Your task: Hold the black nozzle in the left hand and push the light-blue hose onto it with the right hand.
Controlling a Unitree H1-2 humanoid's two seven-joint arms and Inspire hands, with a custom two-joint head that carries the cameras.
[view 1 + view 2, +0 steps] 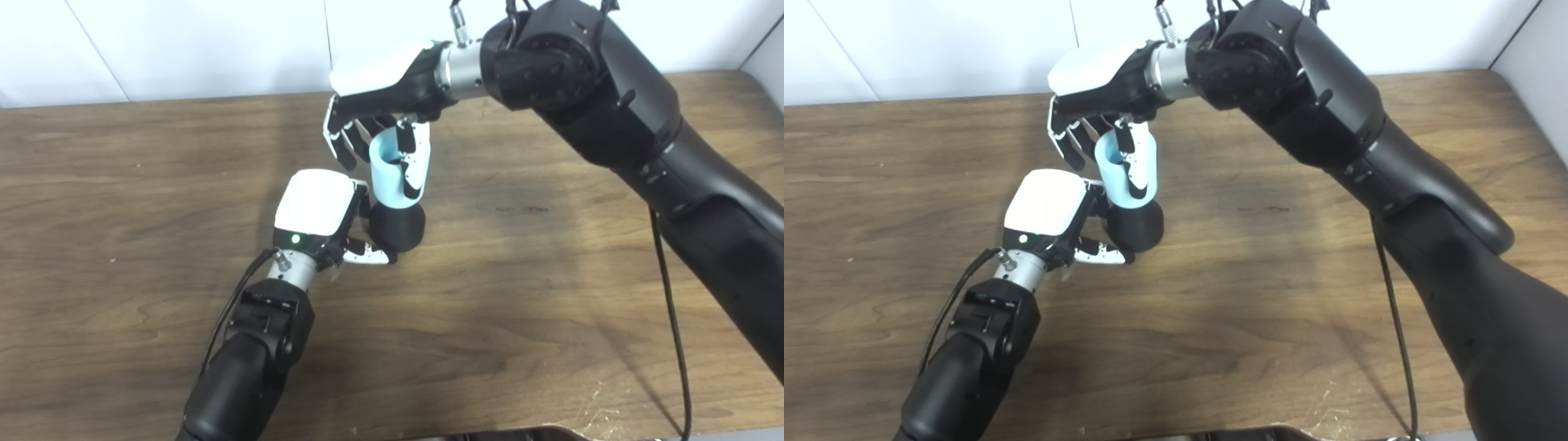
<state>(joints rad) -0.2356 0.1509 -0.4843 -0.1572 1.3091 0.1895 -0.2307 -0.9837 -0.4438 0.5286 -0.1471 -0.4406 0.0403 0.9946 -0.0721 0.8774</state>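
The black nozzle (pixel 398 228) stands near the middle of the table, and the light-blue hose (pixel 387 180) sits upright on its top with the open end up. My left hand (pixel 315 205) grips the nozzle from the left, its thumb (pixel 369 255) under the nozzle's front; the other fingers are hidden behind the hand. My right hand (pixel 380 86) comes down from above and holds the hose. Its thumb (pixel 413 162) lies along the hose's front, and its fingers (pixel 343 141) curl at the hose's left and back side.
The wooden table (pixel 551 294) spreads wide around both hands. A white wall runs behind its far edge. My right arm (pixel 643 135) crosses the upper right, with a thin black cable (pixel 670 331) hanging below it.
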